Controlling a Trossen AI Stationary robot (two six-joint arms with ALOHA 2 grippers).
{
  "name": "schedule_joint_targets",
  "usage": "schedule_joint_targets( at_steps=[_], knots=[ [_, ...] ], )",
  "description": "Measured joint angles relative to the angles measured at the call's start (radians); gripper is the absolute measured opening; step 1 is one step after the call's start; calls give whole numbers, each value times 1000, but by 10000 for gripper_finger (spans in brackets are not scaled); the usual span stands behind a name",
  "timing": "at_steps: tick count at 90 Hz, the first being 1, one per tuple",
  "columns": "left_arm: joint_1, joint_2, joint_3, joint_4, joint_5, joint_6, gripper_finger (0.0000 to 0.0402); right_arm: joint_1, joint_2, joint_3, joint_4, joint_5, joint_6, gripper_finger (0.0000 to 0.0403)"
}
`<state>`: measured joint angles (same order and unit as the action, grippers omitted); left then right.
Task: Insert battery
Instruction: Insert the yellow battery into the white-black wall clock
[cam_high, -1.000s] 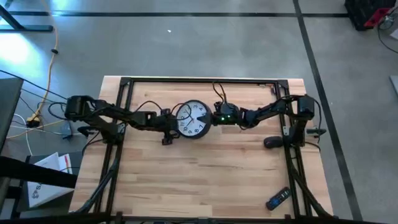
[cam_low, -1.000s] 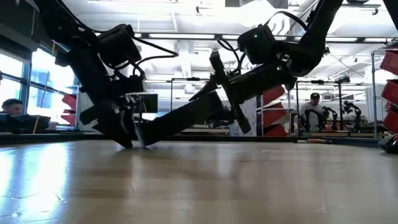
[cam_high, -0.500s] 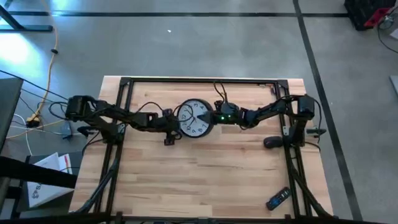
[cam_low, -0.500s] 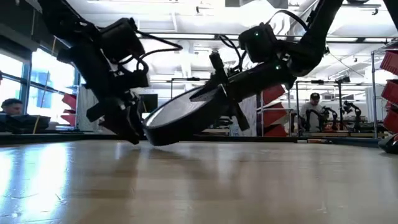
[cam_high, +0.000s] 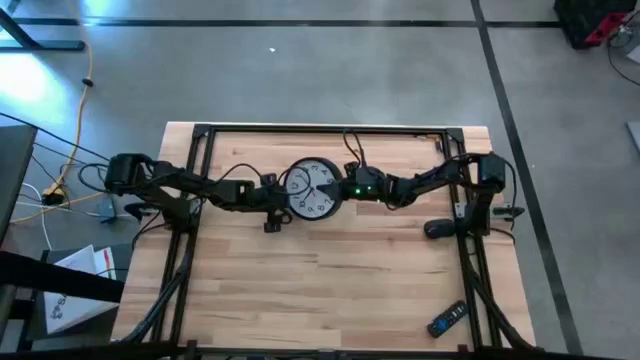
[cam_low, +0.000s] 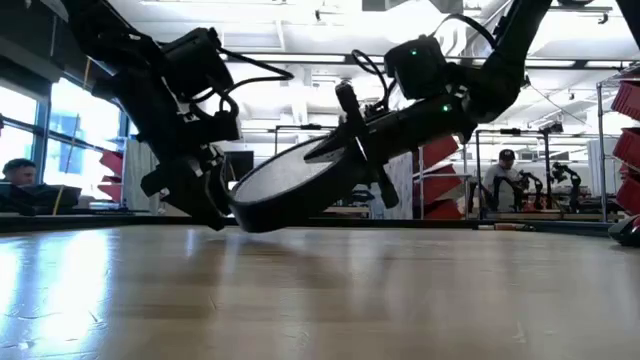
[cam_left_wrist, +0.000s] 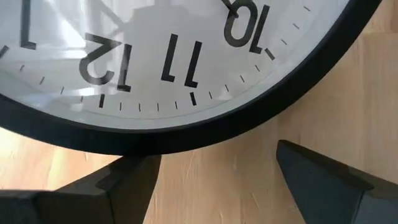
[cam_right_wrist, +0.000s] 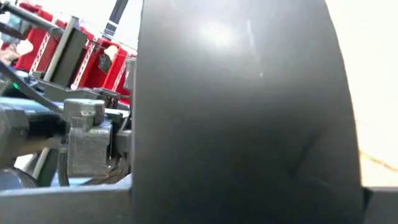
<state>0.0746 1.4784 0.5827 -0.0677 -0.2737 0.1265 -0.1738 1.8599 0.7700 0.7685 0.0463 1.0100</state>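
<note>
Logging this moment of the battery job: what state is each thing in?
Round black-rimmed wall clock: face up, tilted, right side raised, off the table.
Right gripper: shut on the clock's right rim.
Left gripper: open, at the clock's left rim.
Dark remote: lying flat near the table's front right corner.

Robotics lab: concrete floor (cam_high: 330, 70), red storage bins (cam_low: 628, 130), other robot rigs (cam_low: 545, 185).
</note>
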Motion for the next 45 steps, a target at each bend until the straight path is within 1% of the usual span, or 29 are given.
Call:
schedule_joint_targets(
  at_steps=[17,32,45],
  knots=[
    [0,-72,0,-44,29,-74,305,-2,0,0,38,-9,-85,129],
    [0,-139,4,-102,-24,-70,305,-5,-1,1,101,-12,-176,129],
    [0,-203,4,-148,-43,-85,305,-3,-13,2,134,-40,-279,129]
  ],
)
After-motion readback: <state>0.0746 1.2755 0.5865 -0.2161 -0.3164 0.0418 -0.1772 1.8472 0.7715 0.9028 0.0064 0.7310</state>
